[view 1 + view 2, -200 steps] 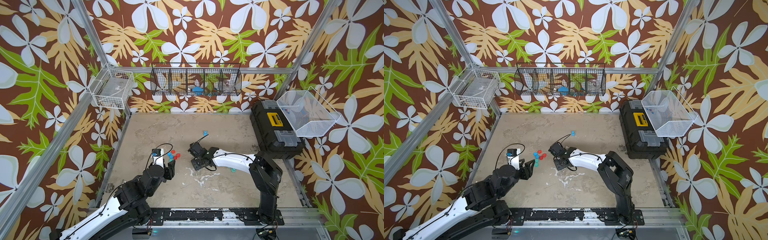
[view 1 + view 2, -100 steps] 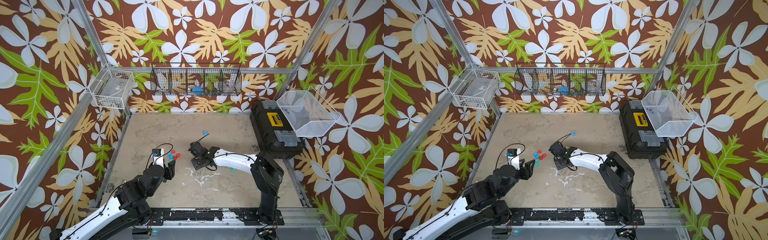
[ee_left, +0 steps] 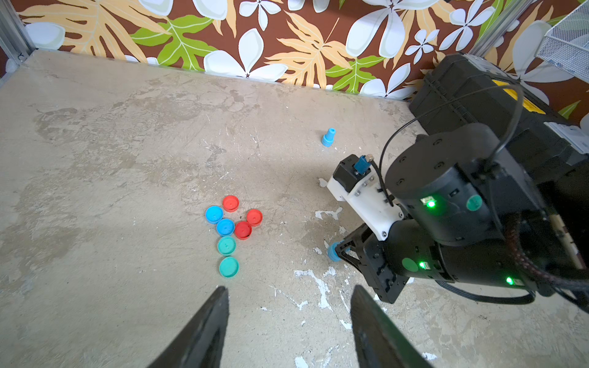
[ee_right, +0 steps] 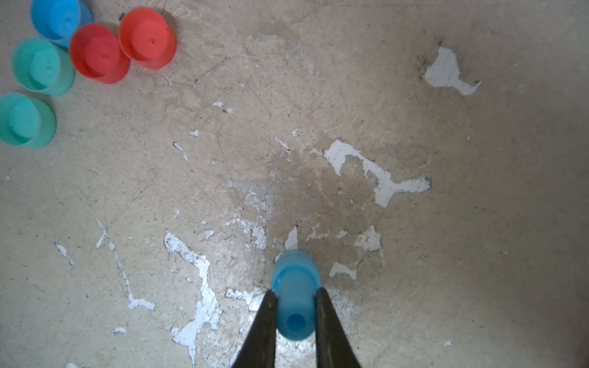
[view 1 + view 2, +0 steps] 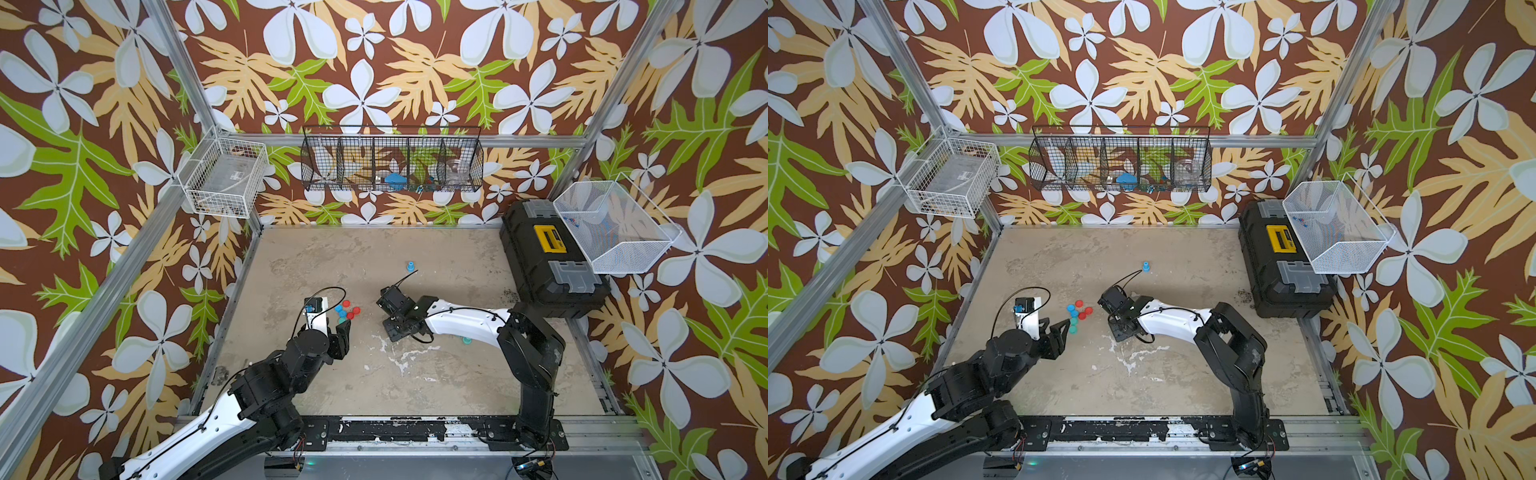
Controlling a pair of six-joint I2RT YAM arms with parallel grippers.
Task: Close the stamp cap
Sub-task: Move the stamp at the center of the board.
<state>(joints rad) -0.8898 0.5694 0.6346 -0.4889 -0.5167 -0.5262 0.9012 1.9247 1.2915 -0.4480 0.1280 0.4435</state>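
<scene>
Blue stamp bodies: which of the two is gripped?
The small blue plastic stamp body pinched in the right tool; the other blue one stands free on the table.

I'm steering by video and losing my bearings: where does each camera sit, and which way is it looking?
Both top views: high above the front edge, looking down over the table toward the back wall; left arm and right arm show.
Left wrist: on the left arm, facing across the table; left gripper open in the foreground, right arm beyond.
Right wrist: looking straight down past the right gripper, shut on the blue stamp.
Shared: the coloured caps show in all views.
</scene>
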